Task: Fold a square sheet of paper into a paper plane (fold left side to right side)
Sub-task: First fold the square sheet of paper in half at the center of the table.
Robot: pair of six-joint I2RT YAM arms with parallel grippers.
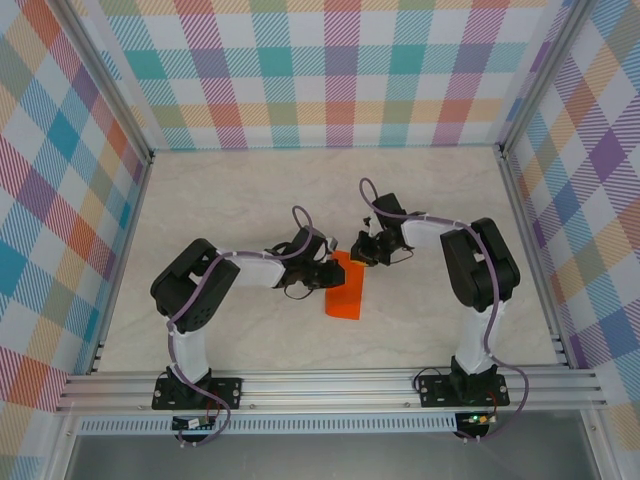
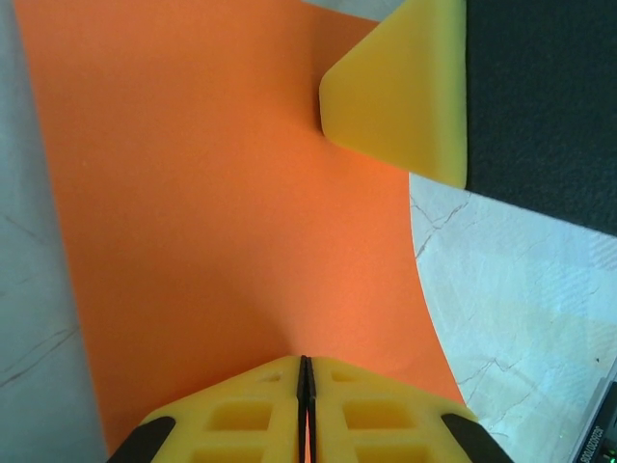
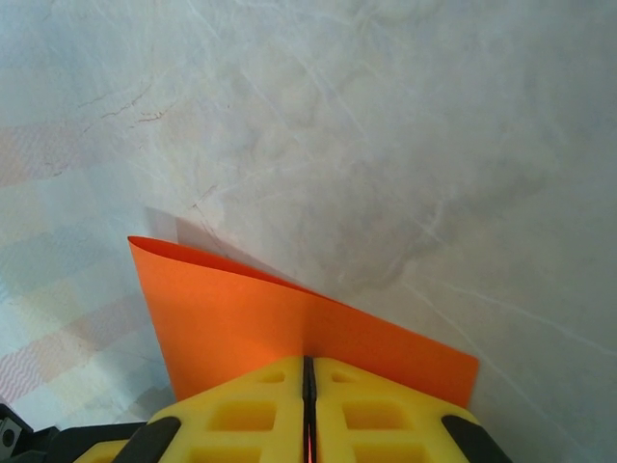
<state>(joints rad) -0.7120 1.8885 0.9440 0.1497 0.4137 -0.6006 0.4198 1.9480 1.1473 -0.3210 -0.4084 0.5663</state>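
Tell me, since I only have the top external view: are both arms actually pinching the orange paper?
Observer: No for the left. Its wrist view shows the left gripper with jaws nearly shut, pressing on top of the orange sheet.
Operator: And the right?
Observer: The right gripper is shut and pressing on top of the sheet too. Beyond it the sheet curves up off the table and casts a shadow.
Operator: How near are the two?
Observer: Close. In the left wrist view, a yellow finger of the right gripper meets the sheet's far end.
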